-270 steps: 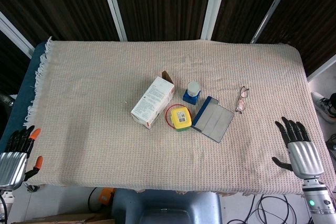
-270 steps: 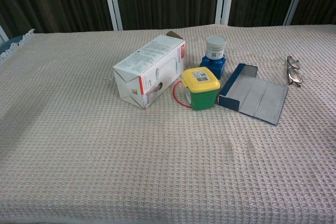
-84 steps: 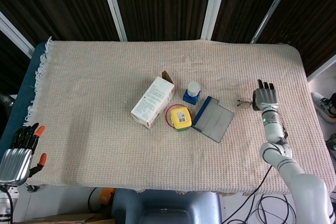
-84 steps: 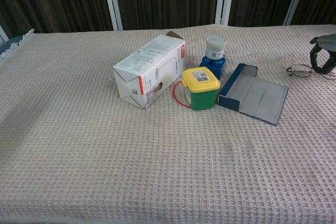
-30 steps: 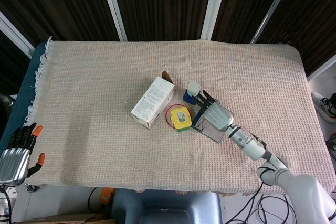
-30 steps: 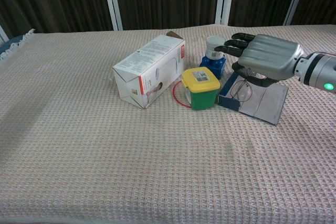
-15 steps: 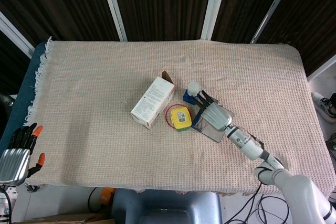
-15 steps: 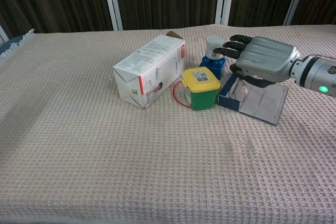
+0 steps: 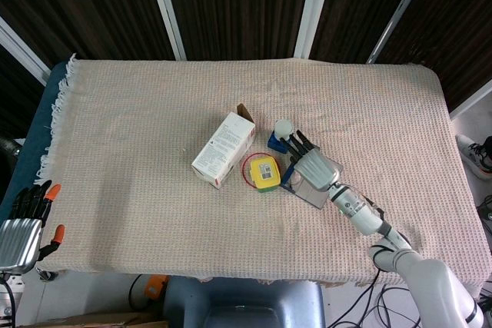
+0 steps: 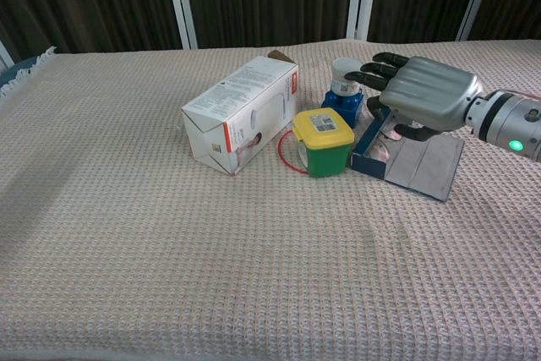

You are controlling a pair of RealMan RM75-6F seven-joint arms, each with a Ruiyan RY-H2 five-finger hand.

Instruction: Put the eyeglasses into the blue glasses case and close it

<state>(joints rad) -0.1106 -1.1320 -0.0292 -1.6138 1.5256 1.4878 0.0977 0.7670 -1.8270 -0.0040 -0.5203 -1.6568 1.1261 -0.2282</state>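
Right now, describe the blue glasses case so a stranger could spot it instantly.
On the beige cloth-covered table, find the cluster of items at its middle. The blue glasses case lies at the cluster's right end, beneath the right hand. Alone there, it is flat and opened out, with a grey lining.

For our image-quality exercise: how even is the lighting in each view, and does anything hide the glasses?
Head view: even light, sharp; the right hand covers the eyeglasses. Chest view: soft shadow under that hand on the blue glasses case; eyeglasses barely visible.

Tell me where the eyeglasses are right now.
In the chest view, the eyeglasses sit right of centre under the right robot hand, over the open blue glasses case beside the yellow-lidded green container.
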